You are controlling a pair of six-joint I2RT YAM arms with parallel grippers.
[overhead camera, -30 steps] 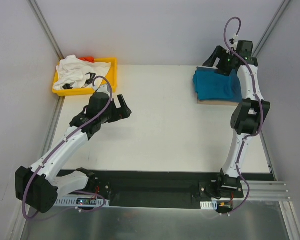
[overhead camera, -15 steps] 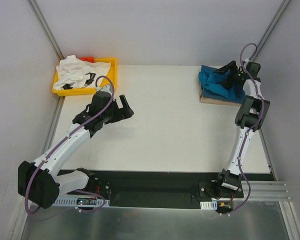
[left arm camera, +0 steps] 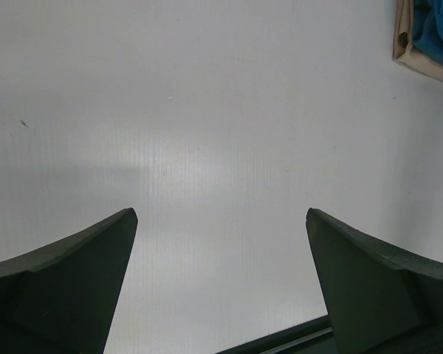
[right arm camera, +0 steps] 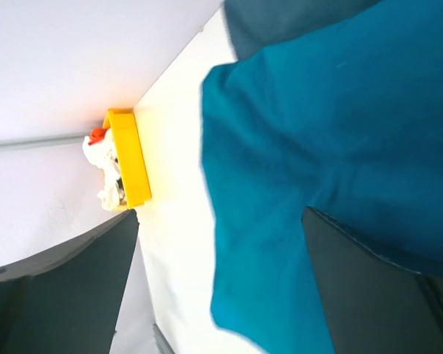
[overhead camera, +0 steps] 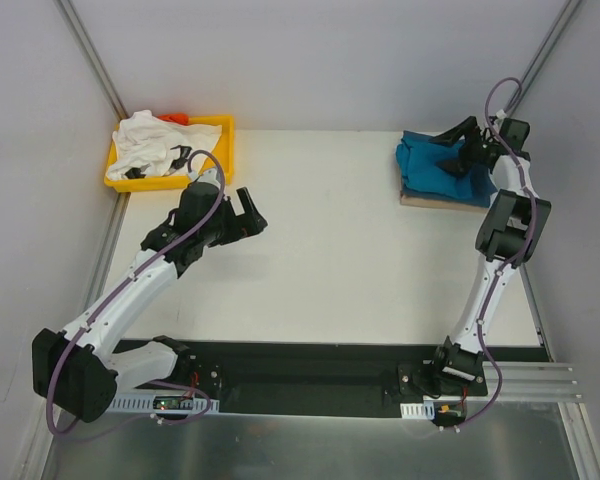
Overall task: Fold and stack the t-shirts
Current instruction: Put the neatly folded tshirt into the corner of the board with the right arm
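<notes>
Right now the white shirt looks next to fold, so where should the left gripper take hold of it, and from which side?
Probably from straight above, pinching a raised fold near the middle of the white t-shirt. It lies crumpled in the yellow tray, whose walls block a sideways approach. The left gripper is open.

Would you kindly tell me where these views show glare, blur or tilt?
Top external: sharp and evenly lit, with only soft shadows on the table. Left wrist: a pale sheen washes out the table's middle. Right wrist: the view is rolled sideways, the teal shirt is close and soft, and the tray glows overexposed.
</notes>
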